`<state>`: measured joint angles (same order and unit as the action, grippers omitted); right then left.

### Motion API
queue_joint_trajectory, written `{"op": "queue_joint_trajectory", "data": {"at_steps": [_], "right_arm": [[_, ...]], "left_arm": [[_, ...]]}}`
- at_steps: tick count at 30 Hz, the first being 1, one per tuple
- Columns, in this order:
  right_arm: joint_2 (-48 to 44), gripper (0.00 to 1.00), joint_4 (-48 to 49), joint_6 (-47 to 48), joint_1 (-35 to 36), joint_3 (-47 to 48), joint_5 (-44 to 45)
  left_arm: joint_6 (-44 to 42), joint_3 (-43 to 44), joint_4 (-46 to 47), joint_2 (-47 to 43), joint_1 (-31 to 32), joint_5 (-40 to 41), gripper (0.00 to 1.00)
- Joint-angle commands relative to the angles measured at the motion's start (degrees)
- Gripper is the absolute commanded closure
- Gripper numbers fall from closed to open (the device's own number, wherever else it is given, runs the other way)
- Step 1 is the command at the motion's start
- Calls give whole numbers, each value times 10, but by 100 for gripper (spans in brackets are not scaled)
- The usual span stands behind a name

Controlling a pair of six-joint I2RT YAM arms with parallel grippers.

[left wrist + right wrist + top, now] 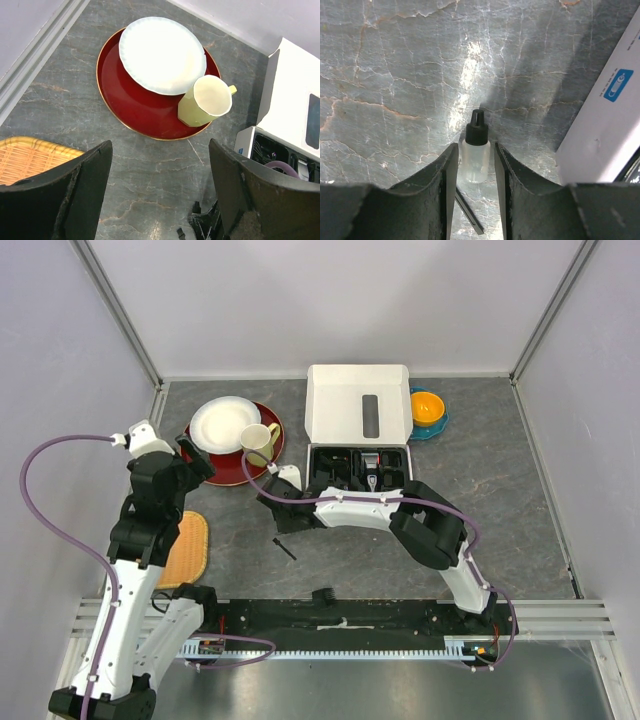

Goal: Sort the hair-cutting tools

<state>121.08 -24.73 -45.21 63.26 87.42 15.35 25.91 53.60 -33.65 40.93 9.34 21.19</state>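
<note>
The right arm's jaws flank a clear plastic, black-capped bottle (474, 167) on the veined grey counter (395, 75), and whether they clamp it cannot be told. A thin black brush (285, 547) lies at its 6 o'clock. The left arm's jaws stand wide apart, and the black-and-silver clipper (372, 470) sits in the white cardboard box (345, 405) at 12 o'clock.

One bottle (474, 160), one brush (285, 547), one cup (260, 438)
</note>
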Motion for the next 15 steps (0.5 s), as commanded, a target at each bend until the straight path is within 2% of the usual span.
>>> {"op": "queue_joint_trajectory", "data": {"at_steps": [1,9,15], "right_arm": [[19,60,-4,-1,4,27,7],[14,84,-3,0,3,31,11],[-29,89,-4,9,4,33,16]], "left_arm": [[14,-2,31,-4,-3,22,16],[12,-3,34,-2,-3,13,16],[12,-3,35,0,-3,12,16]]}}
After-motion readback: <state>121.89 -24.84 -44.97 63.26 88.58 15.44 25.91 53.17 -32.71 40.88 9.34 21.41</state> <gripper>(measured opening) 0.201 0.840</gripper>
